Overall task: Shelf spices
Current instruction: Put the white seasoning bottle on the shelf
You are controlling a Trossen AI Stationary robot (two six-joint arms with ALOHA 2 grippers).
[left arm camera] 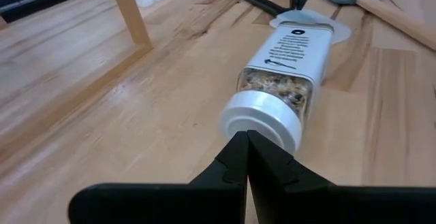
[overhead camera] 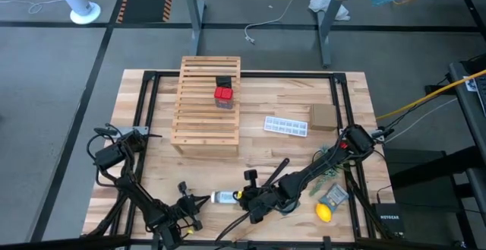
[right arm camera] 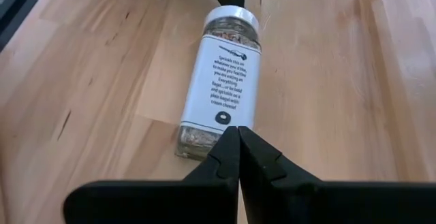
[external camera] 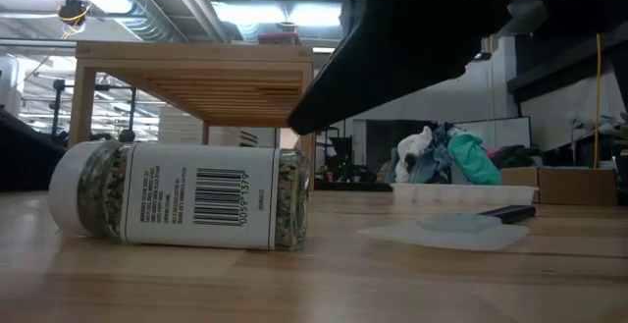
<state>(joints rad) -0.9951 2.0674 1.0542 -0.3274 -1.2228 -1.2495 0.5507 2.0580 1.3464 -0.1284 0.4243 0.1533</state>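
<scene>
The clear spice jar [overhead camera: 223,197] with a white round lid lies on its side on the table near the front edge. Its lid [left arm camera: 262,118] points toward my left gripper, and its base [right arm camera: 197,141] points toward my right gripper. My left gripper [left arm camera: 246,137] is shut, with its tips at the lid. My right gripper [right arm camera: 237,130] is shut, with its tips at the jar's base end; in the low view it [external camera: 299,125] stands just above that end. The red spice [overhead camera: 223,94] and the black spice [overhead camera: 223,81] stand on top of the wooden slatted shelf [overhead camera: 201,113]. My left gripper has its shut fingertips [left arm camera: 235,149] at the rim of the jar's white lid [left arm camera: 253,130], coming level along the jar from the table's left. I cannot tell whether they touch it. My right gripper has its shut fingertips [right arm camera: 228,146] over the jar's base end [right arm camera: 204,137], slanting down from the right. I cannot tell whether they touch it.
A white ice-cube tray [overhead camera: 287,125] and a cardboard box [overhead camera: 323,115] lie to the right of the shelf. A yellow lemon [overhead camera: 324,212] and a packet [overhead camera: 334,197] lie at the front right. A black-handled tool [overhead camera: 275,168] lies beyond the jar.
</scene>
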